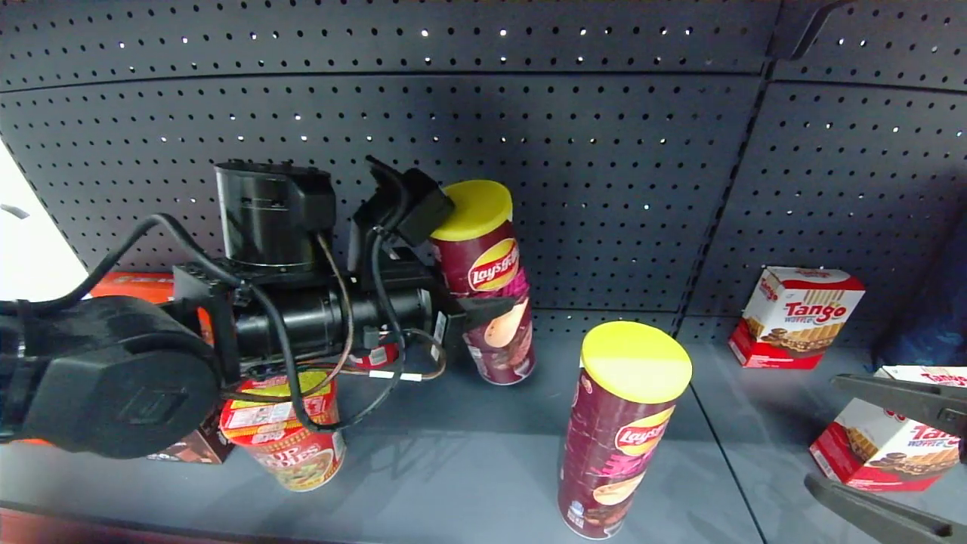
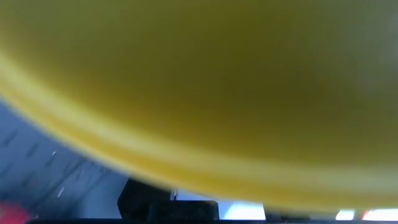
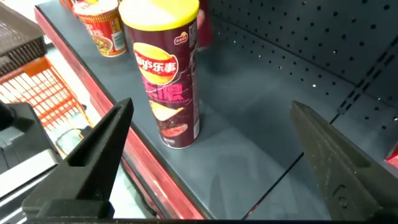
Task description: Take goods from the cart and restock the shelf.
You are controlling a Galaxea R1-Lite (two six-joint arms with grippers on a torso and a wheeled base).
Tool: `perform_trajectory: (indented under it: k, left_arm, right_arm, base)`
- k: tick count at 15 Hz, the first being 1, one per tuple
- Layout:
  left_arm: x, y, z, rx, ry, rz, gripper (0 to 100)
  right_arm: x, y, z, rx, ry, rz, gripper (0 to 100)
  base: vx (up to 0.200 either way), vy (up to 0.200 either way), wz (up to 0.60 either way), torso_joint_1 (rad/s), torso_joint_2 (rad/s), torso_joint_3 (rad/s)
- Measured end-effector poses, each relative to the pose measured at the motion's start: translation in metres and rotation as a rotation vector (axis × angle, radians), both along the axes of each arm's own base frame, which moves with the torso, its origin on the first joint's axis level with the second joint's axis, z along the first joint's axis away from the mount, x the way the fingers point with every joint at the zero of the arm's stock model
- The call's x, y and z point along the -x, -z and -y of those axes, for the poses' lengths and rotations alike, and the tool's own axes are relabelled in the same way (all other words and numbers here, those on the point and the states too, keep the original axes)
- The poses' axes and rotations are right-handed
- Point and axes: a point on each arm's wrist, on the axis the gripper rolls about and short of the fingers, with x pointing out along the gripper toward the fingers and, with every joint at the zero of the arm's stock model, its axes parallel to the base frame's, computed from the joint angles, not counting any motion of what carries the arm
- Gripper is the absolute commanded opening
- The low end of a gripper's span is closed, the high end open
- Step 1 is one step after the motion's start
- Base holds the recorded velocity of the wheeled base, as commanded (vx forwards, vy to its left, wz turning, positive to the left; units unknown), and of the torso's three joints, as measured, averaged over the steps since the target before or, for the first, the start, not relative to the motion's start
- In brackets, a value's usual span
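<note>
My left gripper (image 1: 491,304) is shut on a maroon chips can (image 1: 483,264) with a yellow lid, held roughly upright near the pegboard at the back of the grey shelf (image 1: 453,468). That yellow lid (image 2: 205,81) sits right up against the left wrist camera. I cannot tell whether the can's base touches the shelf. A second identical chips can (image 1: 623,431) (image 3: 165,74) stands upright near the shelf's front edge. My right gripper (image 1: 822,431) (image 3: 211,112) hovers open to the right of that can, nothing between its fingers.
A cup of noodles (image 1: 291,438) (image 3: 99,25) stands at the front left, under my left arm. Two wafer boxes (image 1: 797,317) (image 1: 891,446) sit on the right section. An orange box (image 1: 132,285) lies far left. The orange cart (image 3: 37,93) is below the shelf edge.
</note>
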Motion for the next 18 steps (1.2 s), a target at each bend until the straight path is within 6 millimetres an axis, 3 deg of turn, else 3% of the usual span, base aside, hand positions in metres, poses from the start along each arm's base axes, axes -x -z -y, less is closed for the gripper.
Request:
perform_trajectory:
  k: [4, 10, 18]
  left_arm:
    - [-0.021, 0.012, 0.017, -0.002, 0.031, -0.006, 0]
    - [-0.029, 0.025, 0.023, -0.013, 0.058, -0.038, 0]
    - [-0.046, 0.009, 0.032, -0.015, 0.105, -0.071, 0]
  right_arm:
    - [0.002, 0.002, 0.001, -0.006, 0.0, -0.004, 100]
    - [0.003, 0.007, 0.002, 0.003, -0.003, -0.019, 100]
    - [0.004, 0.013, 0.002, 0.012, -0.004, -0.034, 100]
  base:
    - [0.0, 0.0, 0.0, 0.0, 0.0, 0.0]
    - [0.0, 0.0, 0.0, 0.0, 0.0, 0.0]
    - [0.0, 0.0, 0.0, 0.0, 0.0, 0.0]
